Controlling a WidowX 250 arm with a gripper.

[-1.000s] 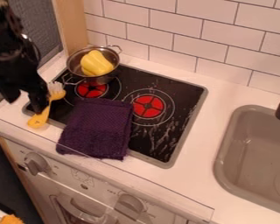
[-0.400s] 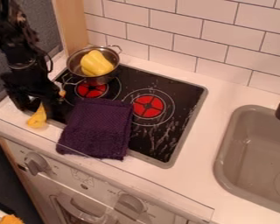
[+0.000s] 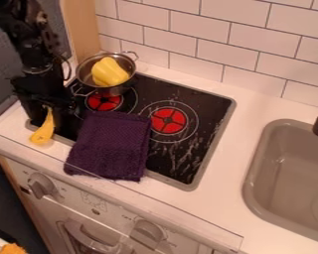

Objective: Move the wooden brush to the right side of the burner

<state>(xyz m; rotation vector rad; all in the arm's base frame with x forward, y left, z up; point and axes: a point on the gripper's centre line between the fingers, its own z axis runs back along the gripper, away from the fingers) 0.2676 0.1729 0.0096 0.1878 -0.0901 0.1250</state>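
The gripper [image 3: 54, 115] hangs over the left edge of the stove, above the upper part of the brush, and hides the brush's bristle head. Below it, the yellow-orange handle of the brush [image 3: 43, 132] lies across the stove's left rim, its rounded end on the white counter. The black burner plate [image 3: 188, 139] has two red rings, one at the left near the pot and a second [image 3: 169, 120] near its middle. Whether the gripper touches the brush is hidden.
A metal pot [image 3: 88, 66] holding a yellow pepper [image 3: 109, 72] stands at the back left of the stove. A folded purple cloth [image 3: 111, 145] lies right of the brush. The sink [image 3: 287, 173] is at the far right, a tiled wall behind.
The gripper has shifted right and turned, so that it covers the brush's bristle head, which showed a second ago. The brush handle lies nearly where it was.
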